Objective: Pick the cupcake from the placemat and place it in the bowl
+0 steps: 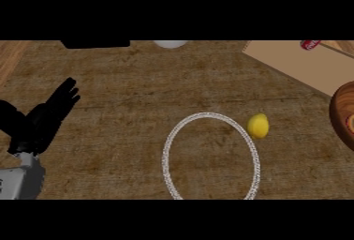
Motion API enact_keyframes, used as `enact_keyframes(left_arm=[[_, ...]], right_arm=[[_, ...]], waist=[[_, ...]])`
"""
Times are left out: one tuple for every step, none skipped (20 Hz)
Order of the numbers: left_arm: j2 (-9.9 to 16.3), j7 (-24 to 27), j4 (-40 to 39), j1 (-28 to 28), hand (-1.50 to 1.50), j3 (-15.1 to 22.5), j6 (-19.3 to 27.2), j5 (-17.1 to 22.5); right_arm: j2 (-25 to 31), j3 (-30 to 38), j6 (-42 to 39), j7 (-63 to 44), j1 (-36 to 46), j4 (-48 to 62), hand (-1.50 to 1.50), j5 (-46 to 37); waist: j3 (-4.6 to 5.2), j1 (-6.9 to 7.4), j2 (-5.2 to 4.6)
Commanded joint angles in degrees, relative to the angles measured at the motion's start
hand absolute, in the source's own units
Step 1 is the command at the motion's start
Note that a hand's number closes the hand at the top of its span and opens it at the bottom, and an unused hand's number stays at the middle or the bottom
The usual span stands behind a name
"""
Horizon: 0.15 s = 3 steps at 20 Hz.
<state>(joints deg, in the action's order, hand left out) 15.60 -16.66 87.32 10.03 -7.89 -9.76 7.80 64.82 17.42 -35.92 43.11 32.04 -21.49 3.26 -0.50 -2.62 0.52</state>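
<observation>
No cupcake is identifiable in the head view. The bowl (343, 115), a brown wooden vessel, is cut by the right edge, and its visible interior shows part of a round, coloured thing; most of it is out of view. Left of the bowl lies a yellow lemon (258, 125), touching the outside of a white rope-like ring (210, 157) on the wooden tabletop (124, 93). Far left of the bowl, the left hand (43, 123) rests with fingers straight and spread, holding nothing. The right hand is not visible. Whether the cupcake lies in the bowl's hidden part cannot be determined.
</observation>
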Motion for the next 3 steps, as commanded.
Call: enact_keyframes(left_arm=[[0.8,-0.7,1.0,-1.5,0.00,-1.0,-0.3,0.8],[-0.2,-0.5,1.0,-1.6,0.00,-0.5,0.5,0.3],[0.9,-0.3,0.3,-1.4,0.00,-2.0,0.3,0.8]], right_arm=[[0.2,1.7,-20.1,9.9,-4.0,0.3,1.50,4.6],[0.4,0.9,-19.6,11.9,-6.8,-1.4,1.50,4.0],[0.5,1.1,-19.3,12.6,-7.9,-2.6,1.50,4.6]], waist=[[-0.20,-1.01,0.72],[-0.20,-1.89,0.55],[-0.22,-2.34,0.54]])
